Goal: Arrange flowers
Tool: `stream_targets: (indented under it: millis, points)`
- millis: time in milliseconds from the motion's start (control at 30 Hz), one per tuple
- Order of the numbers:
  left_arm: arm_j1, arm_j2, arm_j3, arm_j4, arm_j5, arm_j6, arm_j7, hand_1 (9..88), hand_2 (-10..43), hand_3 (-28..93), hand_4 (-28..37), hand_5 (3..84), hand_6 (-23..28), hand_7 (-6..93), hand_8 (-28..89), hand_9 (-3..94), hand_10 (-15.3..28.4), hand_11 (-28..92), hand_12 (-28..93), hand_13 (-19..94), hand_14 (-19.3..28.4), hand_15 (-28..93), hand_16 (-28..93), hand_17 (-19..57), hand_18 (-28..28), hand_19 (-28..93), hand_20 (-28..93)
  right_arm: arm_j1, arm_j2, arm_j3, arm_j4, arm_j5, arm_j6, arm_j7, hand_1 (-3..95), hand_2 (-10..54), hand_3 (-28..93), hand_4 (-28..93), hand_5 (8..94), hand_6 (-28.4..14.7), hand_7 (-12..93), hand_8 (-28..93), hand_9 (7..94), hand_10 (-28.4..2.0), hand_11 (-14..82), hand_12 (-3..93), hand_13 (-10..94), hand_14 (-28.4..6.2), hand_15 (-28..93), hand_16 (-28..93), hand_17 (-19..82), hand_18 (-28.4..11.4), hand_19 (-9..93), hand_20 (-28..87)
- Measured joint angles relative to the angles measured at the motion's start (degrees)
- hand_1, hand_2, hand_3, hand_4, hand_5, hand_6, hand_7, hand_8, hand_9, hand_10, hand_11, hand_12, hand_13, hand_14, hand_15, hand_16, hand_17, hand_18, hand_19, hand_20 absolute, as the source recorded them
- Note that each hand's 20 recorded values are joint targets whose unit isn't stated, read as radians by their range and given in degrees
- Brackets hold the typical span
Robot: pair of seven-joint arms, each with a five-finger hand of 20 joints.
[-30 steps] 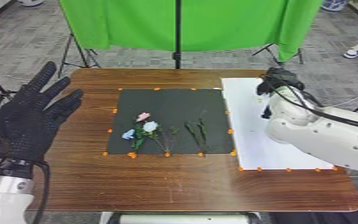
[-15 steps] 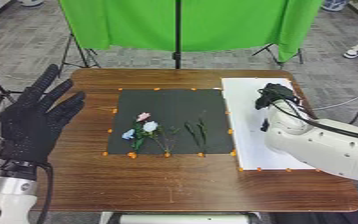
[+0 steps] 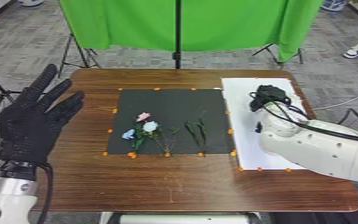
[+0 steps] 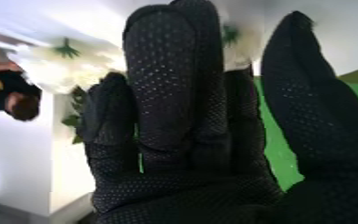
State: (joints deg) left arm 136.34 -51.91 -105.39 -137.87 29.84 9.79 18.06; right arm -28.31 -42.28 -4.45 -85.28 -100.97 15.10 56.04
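The left hand (image 3: 35, 117) is at the table's left edge with its fingers straight and spread, away from the flowers. Over the far part of the white sheet (image 3: 246, 142) is the right hand (image 3: 271, 94). In the right wrist view the right hand (image 4: 189, 115) has extended fingers, the thumb apart from them, and holds nothing visible. On the black mat (image 3: 162, 102) lie a pink flower (image 3: 143, 116), a white flower (image 3: 150, 126) and a blue flower (image 3: 128, 134), close together with green stems. Leafy green stems (image 3: 196, 132) lie separately to their right.
Orange markers (image 3: 132, 155) line the edges of the mat and sheet on the brown table (image 3: 171, 187). A green cloth (image 3: 122, 30) hangs beyond the far edge. White blossoms with green leaves (image 4: 71, 67) show behind the fingers in the right wrist view.
The right hand has moved down toward the white sheet. The left hand has shifted only slightly, and the flowers lie as before.
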Motion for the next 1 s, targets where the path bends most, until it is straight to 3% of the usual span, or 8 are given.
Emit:
stream_targets:
  millis: [100,367,633,733,833,1000]
  points:
    - [0.0,0.0,0.08,0.01,0.0,0.0,0.04,20.1,6.2,76,-28.2,23.7,2.8,15.5,-11,18.7,14.1,16,13,15,22.8,29,-1,-14.6,28.3,47,11,0.3,-0.8,-1.6,0.9,-2.3,1.9,0.4,56.1,-9.5,63,-28,85.4,5.1,17,1,93.6,-4.1,11.5,27.8,86,-3.0,48,20,50,-15.6,93,17]
    - [0.5,-0.19,-0.49,-0.03,-0.01,-0.03,0.07,20.0,6.2,75,-28.2,23.7,2.8,15.6,-11,18.7,14.1,16,13,15,22.9,29,-1,-14.7,28.4,47,11,-0.1,-1.2,-4.7,1.4,-6.5,9.1,1.0,56.0,-9.5,65,-28,87.1,4.2,17,2,93.7,-4.7,16.9,25.3,87,-2.6,47,20,50,-15.3,93,18]
    - [5.2,-1.27,-5.66,-1.01,0.04,-0.28,0.08,19.4,6.0,75,-28.3,23.7,2.8,15.3,-11,18.8,14.1,15,14,15,23.0,29,-1,-14.7,28.4,47,11,0.6,-0.9,-5.0,-4.7,-9.0,16.8,-1.6,55.4,-9.5,67,-28,87.4,3.8,17,3,93.7,-4.9,17.6,25.3,87,-2.6,48,21,49,-15.5,93,20]
    - [6.5,-1.53,-5.75,-1.05,-0.56,-0.37,0.85,19.1,6.0,74,-28.3,23.7,2.8,15.3,-11,18.9,14.2,15,14,15,23.1,29,-1,-14.6,28.4,47,12,2.7,-2.0,-6.2,-8.0,-9.0,17.6,-4.5,55.3,-9.5,67,-28,87.3,3.6,17,3,93.7,-4.8,17.5,25.6,87,-2.6,49,21,49,-15.6,93,21]
    - [6.8,-1.54,-5.55,-0.97,-2.41,-0.73,2.1,19.0,6.1,74,-28.3,23.7,2.8,15.2,-11,19.1,14.2,15,14,15,23.1,29,-1,-14.6,28.4,47,12,4.2,-4.4,-6.4,-9.9,-8.9,17.4,-7.0,55.2,-9.5,68,-28,87.3,3.6,17,3,93.7,-4.8,17.8,25.7,87,-2.6,49,21,49,-15.7,93,22]
    - [5.9,-1.53,-5.09,-0.79,-2.65,-1.09,1.99,19.0,6.1,74,-28.3,23.7,2.8,15.4,-11,19.2,14.2,15,14,15,23.3,29,0,-14.5,28.4,47,12,4.6,-10.2,-6.3,-11.0,-8.8,16.3,-8.4,55.2,-9.5,68,-28,87.0,3.3,17,3,93.7,-4.9,17.6,25.7,86,-2.7,50,21,49,-15.8,93,23]
